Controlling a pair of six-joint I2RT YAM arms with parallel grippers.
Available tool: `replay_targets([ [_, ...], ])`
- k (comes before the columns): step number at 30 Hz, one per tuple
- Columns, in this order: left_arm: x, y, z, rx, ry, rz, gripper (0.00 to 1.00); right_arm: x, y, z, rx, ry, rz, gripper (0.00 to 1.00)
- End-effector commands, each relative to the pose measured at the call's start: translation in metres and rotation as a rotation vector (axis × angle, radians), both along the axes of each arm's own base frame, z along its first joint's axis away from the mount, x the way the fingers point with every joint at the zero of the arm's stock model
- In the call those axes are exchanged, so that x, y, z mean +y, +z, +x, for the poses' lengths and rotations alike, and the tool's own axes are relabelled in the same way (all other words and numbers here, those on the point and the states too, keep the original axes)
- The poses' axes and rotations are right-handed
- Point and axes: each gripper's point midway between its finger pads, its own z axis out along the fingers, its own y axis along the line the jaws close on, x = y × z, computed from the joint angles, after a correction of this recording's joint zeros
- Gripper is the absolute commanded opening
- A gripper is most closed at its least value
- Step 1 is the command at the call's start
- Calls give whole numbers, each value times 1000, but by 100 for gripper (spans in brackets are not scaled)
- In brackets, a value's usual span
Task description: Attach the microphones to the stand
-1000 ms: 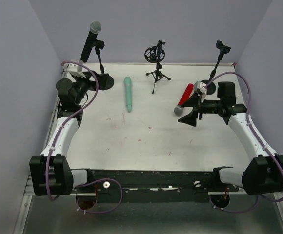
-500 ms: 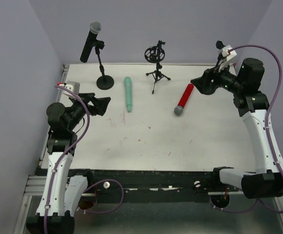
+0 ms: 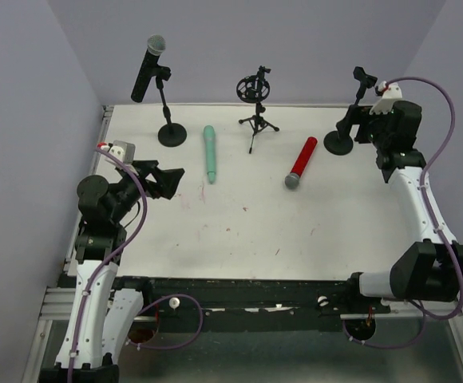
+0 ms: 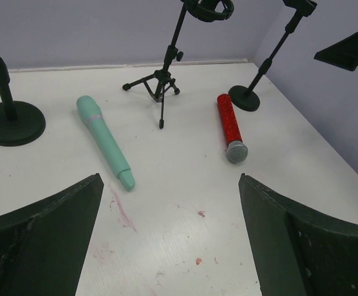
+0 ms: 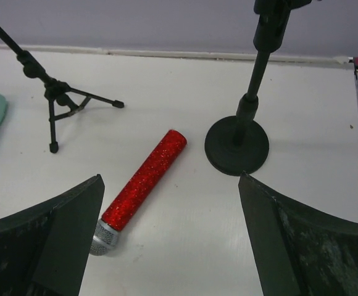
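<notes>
The red glitter microphone with silver mesh head [image 3: 300, 162] lies slantwise, tail end toward the right hand [image 3: 351, 126]. That nearer hand gapes wide, empty.

White table [image 3: 239, 223] w/ faint red scuffs, plain lavender walls [image 3: 311, 40] on 3 sides — even light, metal frame rail [image 3: 239, 295] at near edge

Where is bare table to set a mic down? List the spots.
Widest: the near half of the table, from teal mic and red mic to the front edge. Smaller: between those mics, before the tripod. Crowded: back edge, tripod between left stand and right stand.
</notes>
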Motion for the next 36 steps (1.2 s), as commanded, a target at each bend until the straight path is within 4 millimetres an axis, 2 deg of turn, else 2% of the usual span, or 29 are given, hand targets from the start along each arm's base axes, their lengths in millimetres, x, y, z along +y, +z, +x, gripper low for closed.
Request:
replay_targets([
  [1,3,-1,-1,2,20,16,98,-15,-14,33,-146,-4,-139,100],
  [3,3,0,-2,-1,17,16,99,-20,-31,46,-153,0,-160,100],
  [7,4,-3,0,6,25,21,98,-34,-49,68,-213,-3,-143,100],
  [12,5,-6,3,15,32,28,98,-54,-65,84,-277,-22,-114,99],
  [16,6,-9,5,29,34,28,98,-45,-66,96,-373,66,-178,98],
  [19,5,-12,6,38,32,29,99,-47,-77,109,-366,72,-169,96],
  [21,7,-13,8,42,38,33,98,-48,-74,118,-384,72,-171,94],
  [27,9,-19,13,64,56,44,98,-49,-67,133,-491,86,-210,82],
  [32,11,-21,14,65,65,48,99,-56,-72,146,-493,53,-202,77],
  [36,15,-21,14,56,87,57,98,-56,-75,155,-493,64,-200,63],
])
